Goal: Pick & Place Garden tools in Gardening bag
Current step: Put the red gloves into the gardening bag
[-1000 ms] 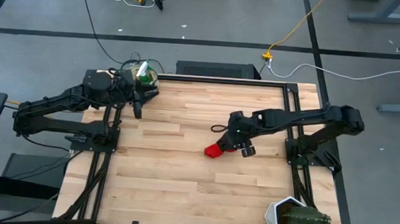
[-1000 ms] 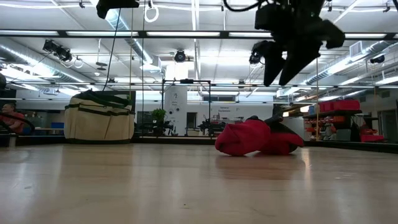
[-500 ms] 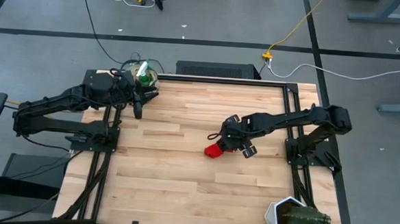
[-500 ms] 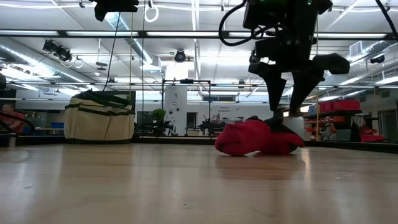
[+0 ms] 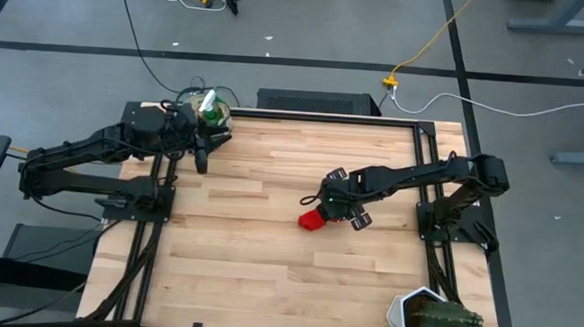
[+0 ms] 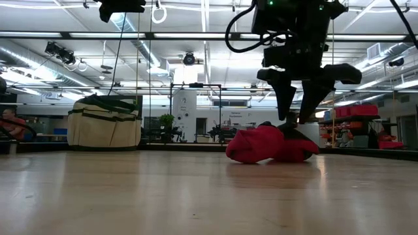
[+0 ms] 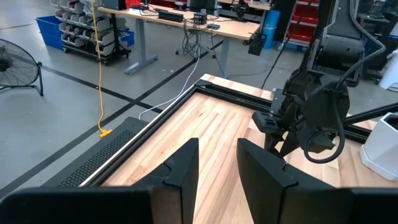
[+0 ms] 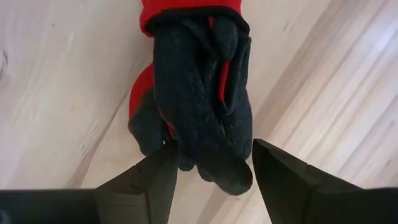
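Fingers [image 8: 155, 180] of the right gripper [image 6: 300, 108] spread apart, straddling the dark fingertip end of a crumpled red-and-black fabric glove [image 5: 312, 220].

Glove lies near the middle of the pale wooden plank surface [image 5: 267, 252], not lifted; right fingers stand on either side of it, not closed on it. Left gripper [image 5: 200, 162] waits at the far left corner, its fingers [image 7: 180, 168] parted with nothing between them, just beside the small rounded beige fabric gardening bag with green trim [image 6: 104, 122]. Bag sits well apart from the glove. White pot with green cactus [image 5: 434, 318] at the near right corner.
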You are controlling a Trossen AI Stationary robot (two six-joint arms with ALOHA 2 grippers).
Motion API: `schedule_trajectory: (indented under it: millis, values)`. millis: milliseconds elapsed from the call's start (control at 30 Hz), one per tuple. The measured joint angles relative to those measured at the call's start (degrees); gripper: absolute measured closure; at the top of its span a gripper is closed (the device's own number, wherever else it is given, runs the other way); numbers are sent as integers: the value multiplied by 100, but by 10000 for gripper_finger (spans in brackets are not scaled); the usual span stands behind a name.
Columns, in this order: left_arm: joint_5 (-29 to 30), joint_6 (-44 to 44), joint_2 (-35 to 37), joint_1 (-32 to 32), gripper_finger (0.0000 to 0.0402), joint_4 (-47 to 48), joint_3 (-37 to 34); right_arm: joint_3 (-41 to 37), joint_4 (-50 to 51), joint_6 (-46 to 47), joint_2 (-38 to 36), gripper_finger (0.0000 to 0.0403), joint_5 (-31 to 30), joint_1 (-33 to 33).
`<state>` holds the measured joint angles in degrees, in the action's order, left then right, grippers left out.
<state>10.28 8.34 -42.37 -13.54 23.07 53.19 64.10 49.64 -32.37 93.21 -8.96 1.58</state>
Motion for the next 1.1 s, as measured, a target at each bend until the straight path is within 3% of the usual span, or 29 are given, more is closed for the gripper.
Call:
schedule_trajectory:
  millis: [400, 667, 1100]
  values:
    - [0, 0, 0, 2, 287, 2, 0, -354, -90, 62, -2, 195, 24, 0]
    - [0, 0, 0, 2, 287, 2, 0, -354, -18, 636, -4, 195, -729, -11]
    - [0, 2, 0, 2, 287, 2, 0, -354, 285, 1408, -542, 195, -661, -37]
